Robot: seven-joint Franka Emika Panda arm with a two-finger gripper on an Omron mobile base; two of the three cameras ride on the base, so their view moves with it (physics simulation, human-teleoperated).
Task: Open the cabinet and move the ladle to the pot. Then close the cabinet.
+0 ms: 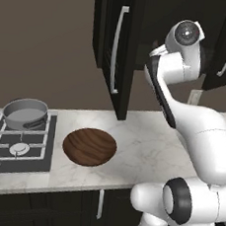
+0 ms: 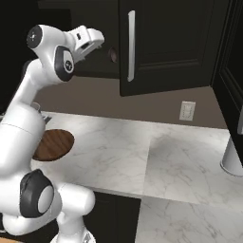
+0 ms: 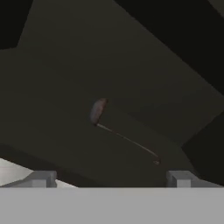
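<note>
I had the arm raised into the open cabinet [image 1: 123,51], both doors swung wide, as I lined up for the ladle [image 3: 118,131]. The gripper [image 3: 111,177] stood at its widest, jaws empty, its two tips showing low in the hand view with bare shelf between them.

The ladle lay on the dark shelf inside the cabinet, ahead of the fingers and apart from them. In the hand view its brown scoop sat farther off, a little to the left of centre, and its thin stem ran back toward the right-hand tip, ending just short of it. So the long axis lay on a slant across the line of the jaws, neither square to it nor along it; I judged the hand would need some roll before closing on the stem, and a push forward to reach it. From the right base view the gripper [image 2: 90,40] hung at the mouth of the cabinet, with a small brown shape that I took for the scoop just beyond it, beside the open door.

The pot [image 1: 25,114] waited on the hob well below and to the left in the left base view, with the wooden dish [image 1: 90,146] on the counter between it and the arm
</note>
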